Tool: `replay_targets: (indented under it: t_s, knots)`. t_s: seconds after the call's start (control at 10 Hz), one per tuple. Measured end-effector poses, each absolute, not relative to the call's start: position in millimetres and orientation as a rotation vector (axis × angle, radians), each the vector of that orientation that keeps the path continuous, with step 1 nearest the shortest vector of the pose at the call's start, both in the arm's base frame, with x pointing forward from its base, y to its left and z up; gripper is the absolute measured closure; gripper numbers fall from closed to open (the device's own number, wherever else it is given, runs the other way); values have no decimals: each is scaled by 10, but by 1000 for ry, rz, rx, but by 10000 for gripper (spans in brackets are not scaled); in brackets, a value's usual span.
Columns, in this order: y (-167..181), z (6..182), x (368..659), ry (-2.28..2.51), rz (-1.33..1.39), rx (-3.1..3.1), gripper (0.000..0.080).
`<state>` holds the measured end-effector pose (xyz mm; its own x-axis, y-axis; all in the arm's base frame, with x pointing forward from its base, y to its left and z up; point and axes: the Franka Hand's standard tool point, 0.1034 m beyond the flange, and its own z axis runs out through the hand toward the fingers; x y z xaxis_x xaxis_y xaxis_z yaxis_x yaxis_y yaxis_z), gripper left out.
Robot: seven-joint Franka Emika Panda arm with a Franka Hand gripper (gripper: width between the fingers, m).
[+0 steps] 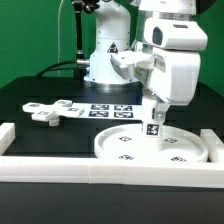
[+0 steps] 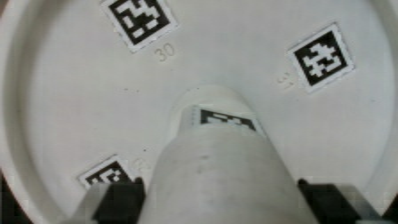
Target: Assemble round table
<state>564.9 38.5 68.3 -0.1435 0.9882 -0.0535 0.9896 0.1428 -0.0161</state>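
The large rimmed round disc (image 1: 152, 147) lies flat on the black table at the exterior view's right, tags facing up. My gripper (image 1: 154, 112) is shut on the short cylinder leg (image 1: 155, 122) and holds it upright with its lower end on or just above the middle of the disc. In the wrist view the leg (image 2: 217, 160) runs between my two dark fingers (image 2: 118, 200) toward the disc (image 2: 80, 90), and a tag shows on the leg near its end. The cross-shaped foot piece (image 1: 50, 110) lies on the table at the exterior view's left.
The marker board (image 1: 110, 110) lies behind the disc near the robot base. White border rails run along the front (image 1: 90, 167), the left (image 1: 8, 131) and the right (image 1: 214, 142) of the work area.
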Motion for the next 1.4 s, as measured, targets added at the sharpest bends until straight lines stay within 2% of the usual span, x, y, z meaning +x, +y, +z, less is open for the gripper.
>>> replay_targets:
  t_s: [0.5, 1.2, 1.4]
  knots:
    - [394, 675, 5605, 1637, -94, 2654, 392]
    - [402, 671, 5595, 955, -85, 2958, 390]
    - [371, 665, 5593, 575, -67, 3098, 390]
